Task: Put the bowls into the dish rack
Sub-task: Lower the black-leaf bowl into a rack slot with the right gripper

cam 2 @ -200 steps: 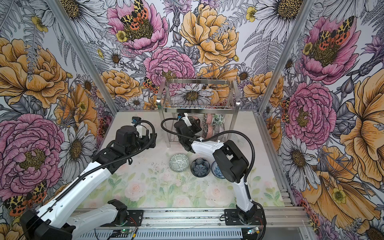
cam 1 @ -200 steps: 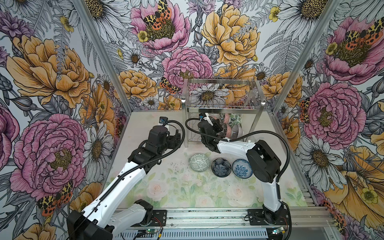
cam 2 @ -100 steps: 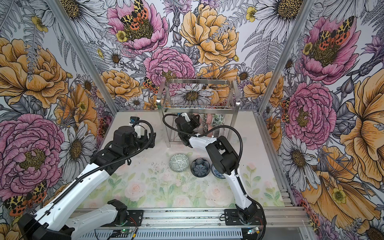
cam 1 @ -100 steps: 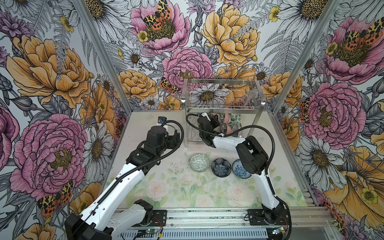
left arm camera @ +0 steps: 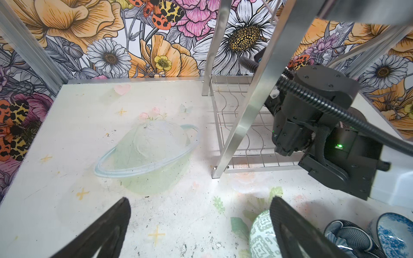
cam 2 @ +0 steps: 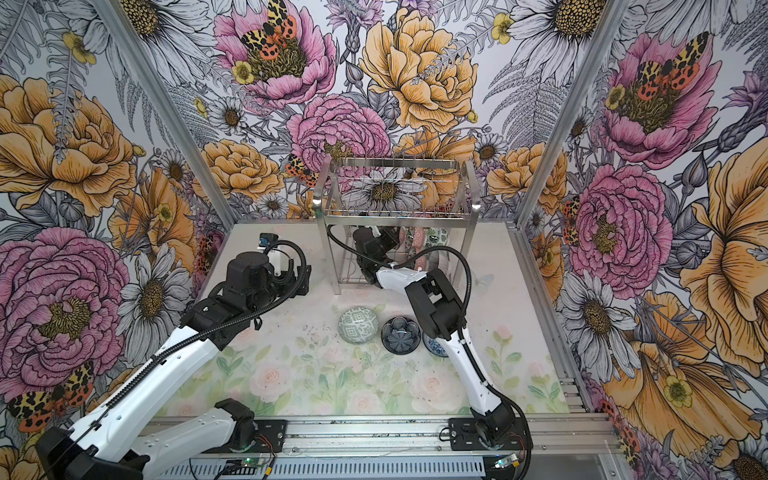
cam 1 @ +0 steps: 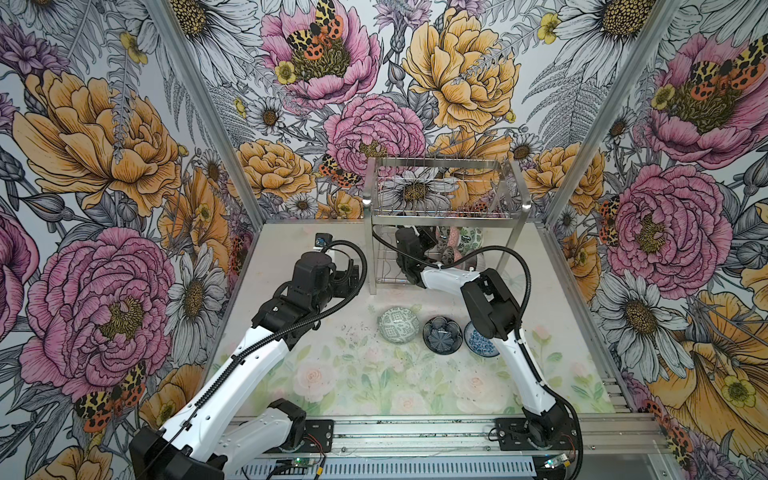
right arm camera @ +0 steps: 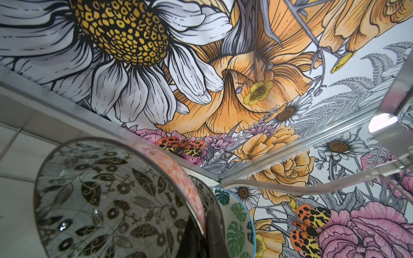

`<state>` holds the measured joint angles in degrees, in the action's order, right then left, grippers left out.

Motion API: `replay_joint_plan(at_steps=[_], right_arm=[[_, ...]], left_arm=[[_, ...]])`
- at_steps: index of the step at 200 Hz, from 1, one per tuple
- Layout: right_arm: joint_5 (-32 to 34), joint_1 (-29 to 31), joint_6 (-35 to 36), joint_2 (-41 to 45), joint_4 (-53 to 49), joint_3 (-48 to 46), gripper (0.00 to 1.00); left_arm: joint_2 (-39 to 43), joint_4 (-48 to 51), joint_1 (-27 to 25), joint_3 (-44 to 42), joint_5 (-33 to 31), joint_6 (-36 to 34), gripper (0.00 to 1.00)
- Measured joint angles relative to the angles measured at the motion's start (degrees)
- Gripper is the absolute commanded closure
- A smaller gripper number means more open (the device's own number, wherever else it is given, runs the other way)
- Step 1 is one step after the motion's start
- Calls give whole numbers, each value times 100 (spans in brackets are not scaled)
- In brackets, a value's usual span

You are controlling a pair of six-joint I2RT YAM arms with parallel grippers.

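The dish rack (cam 1: 440, 183) (cam 2: 399, 183) stands at the back of the table. My right gripper (cam 1: 434, 245) reaches under its top tier and is shut on the rim of a bowl (right arm camera: 111, 201), black floral inside and pink-red outside. This bowl stands on edge next to a green-leaf bowl (right arm camera: 234, 223) (cam 1: 471, 237) on the lower shelf. A green geometric bowl (cam 1: 398, 325) (left arm camera: 261, 236), a dark blue bowl (cam 1: 442, 335) and a blue floral bowl (cam 1: 478, 345) sit in a row on the table. My left gripper (left arm camera: 199, 225) hangs open and holds nothing, left of the rack, close to the geometric bowl.
A faint pale-green bowl shape (left arm camera: 145, 156) is printed on the table left of the rack's front leg (left arm camera: 245, 111). The right arm's elbow (cam 1: 490, 303) hangs over the blue floral bowl. Flowered walls close in three sides.
The right arm has pushed deeper into the rack's lower tier with its bowl, and its elbow has swung left and towards the rack. The left arm has barely moved.
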<state>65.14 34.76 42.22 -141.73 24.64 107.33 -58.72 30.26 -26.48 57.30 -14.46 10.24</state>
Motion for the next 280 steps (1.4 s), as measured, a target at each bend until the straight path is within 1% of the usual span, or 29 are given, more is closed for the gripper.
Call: replay_joint_plan(at_steps=[42,61,179,280], right_arm=[[31,-74,197,-442,4,654,100],[66,-87,251,-535,0,800,100],[282,-251,286,-542,-127,796,100],[256,-136,-175,-535,-468,780,100]], left_arm=[[2,-2,52,-87,0,0,1],[2,-4,52,-101,0,0,1],[2,-7,92,-170,22,0,1],[2,-7,90,-170,50,0,1]])
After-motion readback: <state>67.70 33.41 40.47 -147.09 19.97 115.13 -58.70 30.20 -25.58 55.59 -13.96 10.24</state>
